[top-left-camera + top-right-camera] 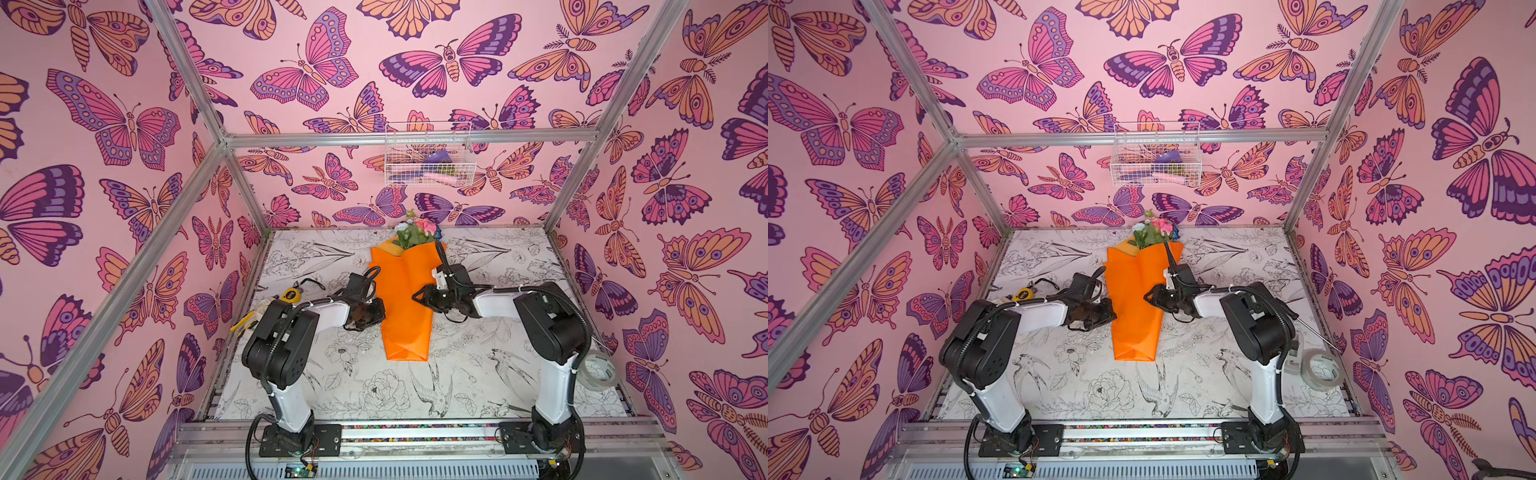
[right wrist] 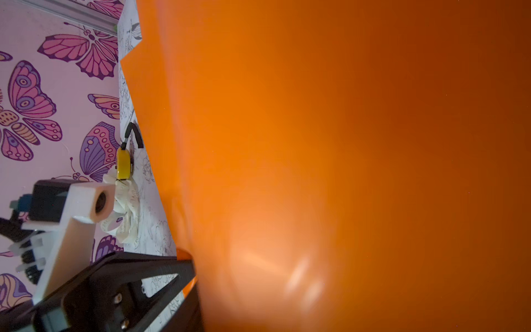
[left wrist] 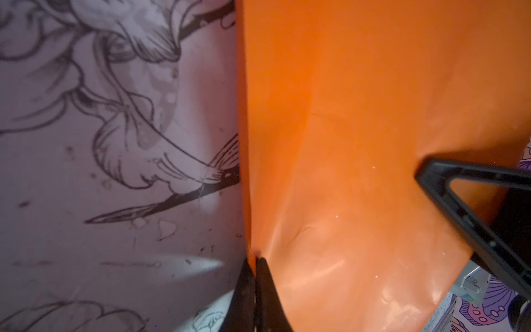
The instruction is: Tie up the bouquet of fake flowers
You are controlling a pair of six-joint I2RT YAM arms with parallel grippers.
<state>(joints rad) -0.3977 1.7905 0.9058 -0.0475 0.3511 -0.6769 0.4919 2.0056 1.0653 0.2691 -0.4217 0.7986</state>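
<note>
Left jaws on glossy orange paper (image 3: pixel 344 143)

Left gripper (image 3: pixel 255 263) pinched closed, right gripper (image 1: pixel 417 296) low, arms reaching inward

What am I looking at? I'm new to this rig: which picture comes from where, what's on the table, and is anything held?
Two robot arms stand at the near edge of a table, each ending in a two-finger gripper. The two wide pictures come from two cameras up high; the two close-ups come from cameras on the arms' wrists. In the middle lies a bouquet: flowers rolled in orange wrapping paper. By the left wall lie a yellow tape measure and a cream ribbon; a roll of clear tape sits by the right arm. The left gripper is shut on the paper's edge. The right gripper is at the opposite edge; only one finger shows, so I cannot tell if it grips.
</note>
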